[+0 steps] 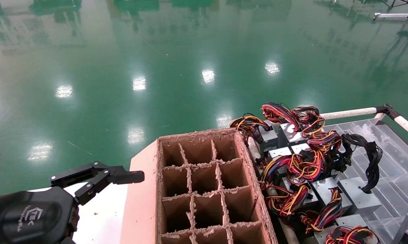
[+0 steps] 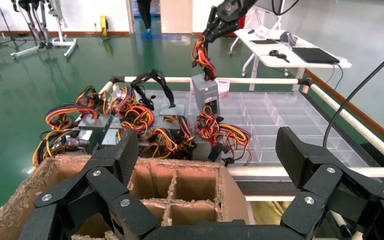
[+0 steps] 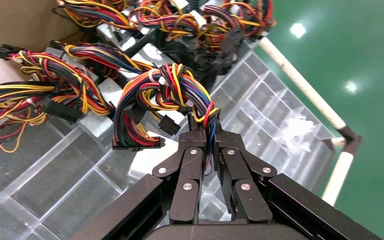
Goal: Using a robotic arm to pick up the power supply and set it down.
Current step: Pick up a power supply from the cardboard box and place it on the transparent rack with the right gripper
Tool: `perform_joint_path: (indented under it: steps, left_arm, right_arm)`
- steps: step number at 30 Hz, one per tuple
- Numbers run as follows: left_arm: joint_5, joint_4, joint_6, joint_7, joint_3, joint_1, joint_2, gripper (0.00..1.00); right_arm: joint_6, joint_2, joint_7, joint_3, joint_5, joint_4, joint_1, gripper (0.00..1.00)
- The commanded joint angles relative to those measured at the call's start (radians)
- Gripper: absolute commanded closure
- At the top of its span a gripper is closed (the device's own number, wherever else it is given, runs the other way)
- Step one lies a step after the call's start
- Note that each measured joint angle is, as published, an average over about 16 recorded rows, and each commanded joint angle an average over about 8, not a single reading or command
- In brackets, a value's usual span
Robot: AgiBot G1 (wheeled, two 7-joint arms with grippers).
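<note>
Overhead, right gripper (image 3: 206,132) pinches the power supply (image 2: 204,93) wires, clear of the tray rail (image 2: 260,80).

Rough cardboard box (image 1: 204,189); glossy floor (image 1: 156,51); seemingly metal power supply (image 2: 205,93).

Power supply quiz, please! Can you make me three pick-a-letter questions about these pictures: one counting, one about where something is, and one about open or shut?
1. How many cells across is the cardboard box?
A) two B) three C) six
2. Where is the lifted power supply?
A) hanging over the clear tray B) inside the box C) on the green floor
3. How is the left end effector?
A) shut on wires B) shut on cardboard C) open and empty

Answers: B, each row shows three cells; A, it dangles by its wires from the shut right end effector; C, its fingers stand wide apart with nothing between.
</note>
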Motion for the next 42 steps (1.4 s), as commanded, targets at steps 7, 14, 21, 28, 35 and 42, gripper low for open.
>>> perform_joint_path:
  steps: [7, 14, 21, 28, 35, 42]
  left_arm:
    - [0.0, 0.0, 0.0, 0.0, 0.0, 0.0, 0.0, 0.0]
    - [0.0, 0.0, 0.0, 0.0, 0.001, 0.0, 0.0, 0.0]
    - [-0.001, 0.0, 0.0, 0.0, 0.001, 0.0, 0.0, 0.0]
    - [-0.001, 0.0, 0.0, 0.001, 0.001, 0.0, 0.0, 0.0]
    - [-0.001, 0.0, -0.001, 0.001, 0.001, 0.0, -0.001, 0.0]
    - [-0.001, 0.0, -0.001, 0.001, 0.002, 0.0, -0.001, 0.0]
  right_arm:
    - [0.006, -0.091, -0.068, -0.063, 0.052, -0.092, -0.044, 1.0]
    - [0.008, -0.166, -0.123, -0.095, 0.098, -0.163, -0.078, 1.0]
    - [0.006, -0.181, -0.159, -0.129, 0.127, -0.206, -0.108, 1.0]
    - [0.001, -0.148, -0.169, -0.165, 0.116, -0.21, -0.073, 1.0]
    - [-0.001, -0.09, -0.172, -0.209, 0.073, -0.186, -0.001, 1.0]
    - [-0.001, -0.051, -0.179, -0.251, 0.048, -0.165, 0.05, 1.0]
